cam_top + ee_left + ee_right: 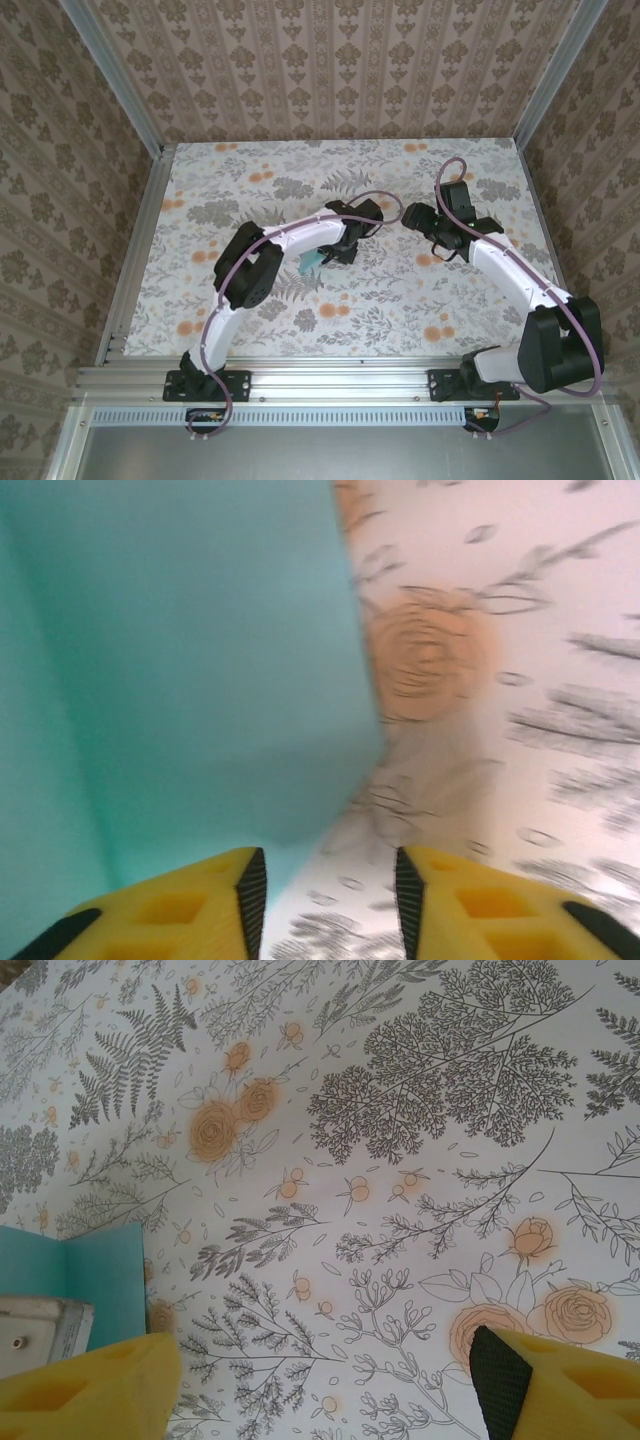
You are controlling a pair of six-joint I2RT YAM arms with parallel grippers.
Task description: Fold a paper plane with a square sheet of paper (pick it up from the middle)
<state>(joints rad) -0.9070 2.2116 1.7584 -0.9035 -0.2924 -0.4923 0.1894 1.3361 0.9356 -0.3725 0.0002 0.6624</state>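
Left fingers [215, 900], yellow blocks with black ribbed pads, stand apart at the bottom of the wrist frame with nothing clamped between them. Smooth turquoise paper [200, 660] spreads over the left half, creased near its left edge, with the grey-and-orange floral desk [560, 730] to its right. Right fingers [90, 1390] gape wide over the print; there the paper sits at the left edge, beside a white arm part [40, 1332].

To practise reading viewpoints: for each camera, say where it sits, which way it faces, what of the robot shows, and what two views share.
Top external: above and behind, looking down on the table; both arms, left gripper, right gripper.
Left wrist: close over the square sheet of paper; own yellow fingers.
Right wrist: angled down across the table; own fingers.
Shared: both wrist views catch the paper.
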